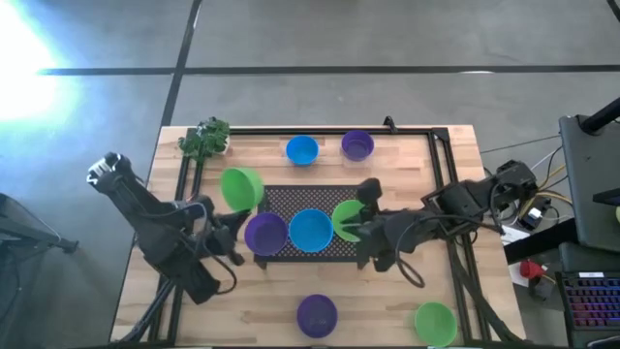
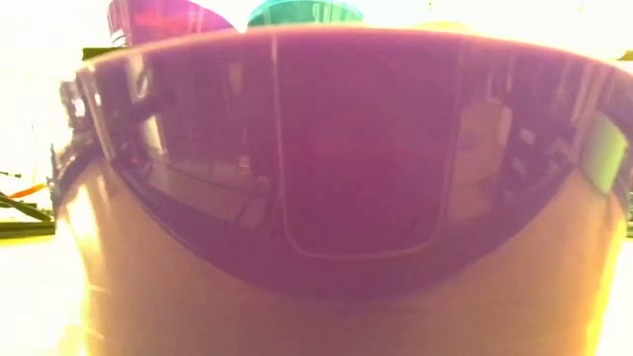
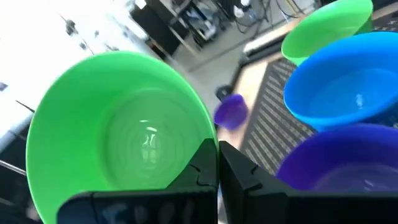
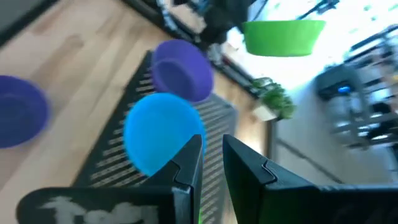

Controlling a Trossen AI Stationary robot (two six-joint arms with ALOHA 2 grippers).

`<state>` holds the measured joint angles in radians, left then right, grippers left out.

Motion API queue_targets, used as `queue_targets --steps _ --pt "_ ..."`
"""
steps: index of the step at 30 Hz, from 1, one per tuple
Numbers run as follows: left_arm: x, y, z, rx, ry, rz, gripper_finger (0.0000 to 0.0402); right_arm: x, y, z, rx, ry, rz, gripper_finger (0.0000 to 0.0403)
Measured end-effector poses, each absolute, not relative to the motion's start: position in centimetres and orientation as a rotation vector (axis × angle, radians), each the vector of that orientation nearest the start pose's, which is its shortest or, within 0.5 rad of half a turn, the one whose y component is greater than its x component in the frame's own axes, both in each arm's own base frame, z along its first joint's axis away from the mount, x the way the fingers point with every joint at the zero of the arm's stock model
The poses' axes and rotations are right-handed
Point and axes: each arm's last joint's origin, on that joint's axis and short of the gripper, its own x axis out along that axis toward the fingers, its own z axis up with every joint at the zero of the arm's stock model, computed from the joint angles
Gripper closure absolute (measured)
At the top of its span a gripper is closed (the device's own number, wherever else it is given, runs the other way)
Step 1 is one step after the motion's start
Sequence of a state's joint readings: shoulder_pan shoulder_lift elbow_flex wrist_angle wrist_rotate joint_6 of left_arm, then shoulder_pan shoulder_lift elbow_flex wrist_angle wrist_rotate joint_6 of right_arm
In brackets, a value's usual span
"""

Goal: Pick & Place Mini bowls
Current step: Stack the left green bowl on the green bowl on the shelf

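Observation:
My left gripper (image 1: 235, 218) (image 3: 217, 146) is at the mat's left edge, shut on a lime green bowl (image 1: 242, 187) (image 3: 118, 137); the right wrist view shows this bowl (image 4: 283, 37) up in the air. On the black mesh mat (image 1: 291, 199) sit a purple bowl (image 1: 264, 234), a blue bowl (image 1: 311, 230) and a second green bowl (image 1: 344, 218). My right gripper (image 1: 360, 228) (image 4: 213, 140) is over that green bowl's right side, its fingers a narrow gap apart. A green sliver (image 4: 200, 218) shows between them. My left gripper pinches the lime green bowl by its rim (image 3: 208, 142), one finger inside the bowl and one outside. The bowl is lifted clear of the table and is steeply tipped. Whether my right gripper touches the second green bowl, I cannot tell.
A blue bowl (image 1: 301, 149) and a purple bowl (image 1: 357, 145) stand near the far edge, beside a small leafy plant (image 1: 205, 138). A purple bowl (image 1: 317, 314) and a green bowl (image 1: 435, 322) stand near the near edge. The purple one (image 2: 356, 148) fills the low view.

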<state>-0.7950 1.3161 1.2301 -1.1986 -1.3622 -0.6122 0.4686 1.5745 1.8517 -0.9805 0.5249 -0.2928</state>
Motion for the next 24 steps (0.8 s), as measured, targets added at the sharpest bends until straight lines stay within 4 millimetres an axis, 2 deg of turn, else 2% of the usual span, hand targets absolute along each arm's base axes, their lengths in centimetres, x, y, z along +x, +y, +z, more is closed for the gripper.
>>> queue_targets --steps 11,18,24 --pt "23.1 -15.7 31.4 0.866 0.424 0.773 0.0401 30.5 13.5 42.6 -0.742 0.446 -0.065 0.0344" --pt "25.9 -14.7 31.3 0.892 0.495 0.810 0.0401 31.1 13.5 42.6 -0.726 0.384 -0.109 0.0344" --pt "26.7 -14.6 32.5 0.878 0.516 0.770 0.0401 31.4 13.0 42.8 -0.703 0.363 -0.261 0.0344"
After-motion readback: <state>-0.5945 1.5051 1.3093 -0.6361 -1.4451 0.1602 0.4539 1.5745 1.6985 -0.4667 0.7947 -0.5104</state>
